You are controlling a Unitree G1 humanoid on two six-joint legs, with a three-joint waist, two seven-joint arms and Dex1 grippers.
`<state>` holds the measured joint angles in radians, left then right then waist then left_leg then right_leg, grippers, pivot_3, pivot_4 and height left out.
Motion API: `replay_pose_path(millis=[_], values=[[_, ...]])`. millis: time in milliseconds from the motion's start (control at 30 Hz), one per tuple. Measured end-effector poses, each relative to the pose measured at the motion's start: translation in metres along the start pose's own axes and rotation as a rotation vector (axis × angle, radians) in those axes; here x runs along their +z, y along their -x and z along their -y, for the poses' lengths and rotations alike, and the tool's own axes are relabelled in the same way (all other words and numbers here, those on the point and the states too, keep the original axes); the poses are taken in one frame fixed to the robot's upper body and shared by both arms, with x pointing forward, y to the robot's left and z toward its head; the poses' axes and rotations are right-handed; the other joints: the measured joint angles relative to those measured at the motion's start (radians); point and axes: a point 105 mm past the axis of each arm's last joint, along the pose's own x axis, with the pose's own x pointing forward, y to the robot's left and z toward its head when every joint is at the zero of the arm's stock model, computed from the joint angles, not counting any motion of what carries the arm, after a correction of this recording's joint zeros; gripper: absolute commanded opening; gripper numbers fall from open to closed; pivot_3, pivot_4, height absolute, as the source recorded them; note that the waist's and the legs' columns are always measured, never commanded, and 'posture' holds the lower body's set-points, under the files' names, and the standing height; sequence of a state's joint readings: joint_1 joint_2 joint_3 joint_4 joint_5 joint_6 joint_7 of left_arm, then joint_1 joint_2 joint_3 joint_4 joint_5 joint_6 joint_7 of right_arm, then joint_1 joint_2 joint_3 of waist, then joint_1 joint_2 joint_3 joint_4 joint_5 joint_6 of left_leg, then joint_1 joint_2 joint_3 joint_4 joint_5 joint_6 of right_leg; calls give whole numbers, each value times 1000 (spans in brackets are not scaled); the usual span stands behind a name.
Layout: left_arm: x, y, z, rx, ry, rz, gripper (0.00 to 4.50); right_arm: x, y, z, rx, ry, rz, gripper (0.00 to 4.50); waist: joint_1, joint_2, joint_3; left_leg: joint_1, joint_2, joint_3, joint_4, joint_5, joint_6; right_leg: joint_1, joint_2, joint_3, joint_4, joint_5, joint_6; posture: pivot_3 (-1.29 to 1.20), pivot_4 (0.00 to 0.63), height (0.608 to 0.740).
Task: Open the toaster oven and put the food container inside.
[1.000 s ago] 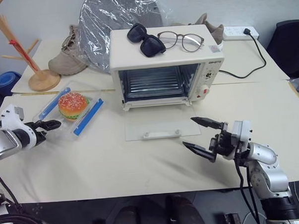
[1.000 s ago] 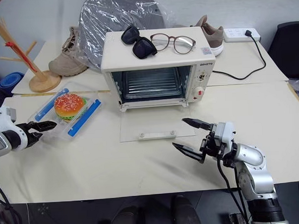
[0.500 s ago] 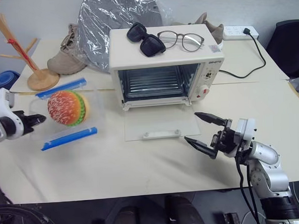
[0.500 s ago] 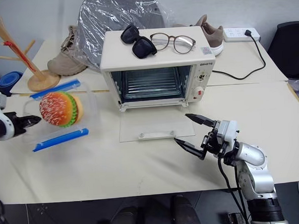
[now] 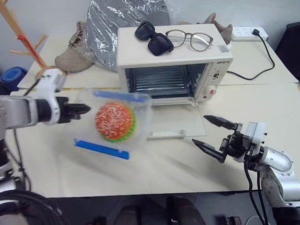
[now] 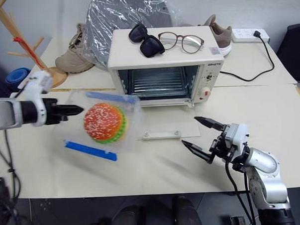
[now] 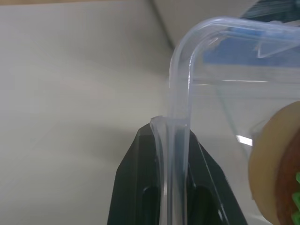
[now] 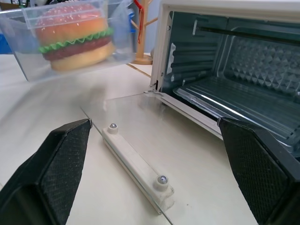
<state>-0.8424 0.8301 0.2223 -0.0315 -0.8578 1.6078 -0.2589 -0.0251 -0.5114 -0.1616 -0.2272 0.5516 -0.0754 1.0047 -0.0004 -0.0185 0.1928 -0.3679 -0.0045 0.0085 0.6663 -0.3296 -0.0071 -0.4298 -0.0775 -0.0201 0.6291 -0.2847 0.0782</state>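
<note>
Table (image 5: 157, 164), cream-topped, spreads beneath both grippers. Ahead of the right gripper (image 5: 214, 135) stands the toaster oven (image 5: 173, 61), its glass door (image 5: 174, 127) dropped flat onto the tabletop between that gripper and the oven's mouth, the wire rack (image 8: 243, 101) bare inside. On the oven's roof lie 2 pairs of eyewear, black sunglasses (image 5: 154, 37) and clear-lensed glasses (image 5: 189, 39). Beyond the left gripper (image 5: 83, 110), at the far side of the table, sit a plastic-wrapped grey object (image 5: 117, 17), a tan boot (image 5: 71, 53) and a wooden rack (image 5: 17, 33). The food container (image 5: 116, 125) hangs in the air just past the left gripper's tips, roughly level with its 2 blue strips (image 5: 102, 148) showing and the toy hamburger (image 5: 115, 120) inside; it is off the table, beside the open door and to the left of the oven's mouth. The left gripper's black fingers (image 7: 140, 187) are clamped on the container's clear rim. The right gripper hovers low over the table, jaws spread wide apart with nothing between them.
</note>
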Motion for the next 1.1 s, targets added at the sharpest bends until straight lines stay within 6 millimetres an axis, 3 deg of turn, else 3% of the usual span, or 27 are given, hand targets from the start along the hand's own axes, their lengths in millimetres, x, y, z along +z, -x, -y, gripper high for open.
replay_pose_path(millis=[167,333,500,533,700,933,1033,1100], values=[[2,-34,27,-67,1,-4,92,1,2,-5,-53,-14,-10,4500,1,0,0,-1,0,0,0,1,0,0,1,0,1,0,0,0,150,740],[2,-64,36,-38,61,-25,92,1,6,-8,-148,-15,-8,4500,2,0,0,-1,0,1,1,2,0,0,1,0,1,1,2,0,150,740],[8,-80,53,-39,60,-15,92,2,6,-10,-200,-8,-5,4500,4,0,0,-1,-1,1,2,2,1,0,1,1,0,2,3,0,150,740],[11,-82,55,-32,66,2,775,1,6,-10,-211,-10,-2,4500,5,0,0,-1,-1,1,2,2,1,0,1,1,0,2,3,0,150,740],[16,-92,65,-45,93,39,2241,-1,9,-12,-236,-18,-2,4500,13,0,0,0,-1,2,2,2,1,1,1,1,-1,2,3,0,150,740],[21,-92,62,-94,122,136,4343,0,21,-7,-292,-16,-6,4500,13,0,0,0,-1,2,2,2,0,0,1,1,0,2,3,0,150,740],[20,-89,61,-153,113,186,4468,5,25,-1,-302,-9,1,4500,12,0,0,0,-1,2,3,3,0,0,1,1,1,2,3,0,150,740],[22,-77,55,-187,74,229,4468,10,26,2,-294,-8,2,4500,6,0,0,0,-1,2,3,3,-1,0,2,2,1,2,3,0,150,740]])
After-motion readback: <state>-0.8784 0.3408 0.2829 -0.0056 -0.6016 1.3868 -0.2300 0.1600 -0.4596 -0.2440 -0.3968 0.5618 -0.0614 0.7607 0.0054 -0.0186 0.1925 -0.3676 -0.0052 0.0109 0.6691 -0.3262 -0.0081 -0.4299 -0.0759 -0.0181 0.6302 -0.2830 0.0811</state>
